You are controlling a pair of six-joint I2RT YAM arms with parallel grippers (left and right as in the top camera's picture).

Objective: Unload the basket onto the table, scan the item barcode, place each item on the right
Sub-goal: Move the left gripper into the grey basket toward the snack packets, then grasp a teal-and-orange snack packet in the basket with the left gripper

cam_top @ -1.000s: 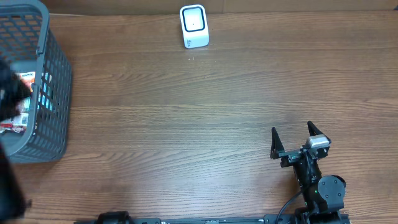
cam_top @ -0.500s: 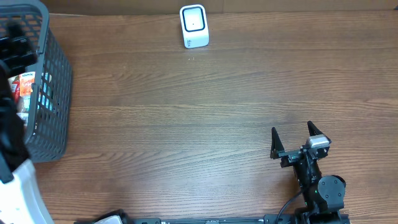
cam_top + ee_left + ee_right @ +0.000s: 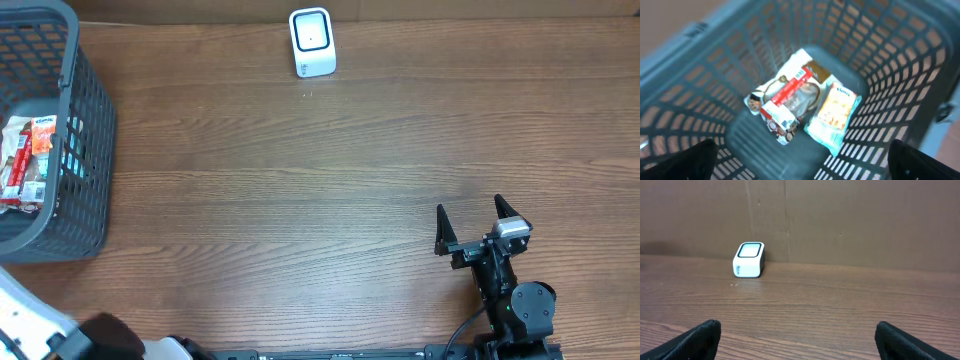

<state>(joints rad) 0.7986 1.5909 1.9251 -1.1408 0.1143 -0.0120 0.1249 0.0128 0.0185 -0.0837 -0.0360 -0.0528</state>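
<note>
while the left gripper (image 3: 800, 162) looks down into the grey basket (image 3: 900, 75) w/ fingers (image 3: 685, 160) wide apart & empty, the snack packs lie on the basket floor: a red-label pack (image 3: 787, 102) touching a pale teal one (image 3: 836, 114). right gripper (image 3: 482, 222) sits near the table (image 3: 300, 200) front edge, fingers apart, nothing held, facing the white scanner (image 3: 311, 42) at the far edge, well apart from it.
</note>
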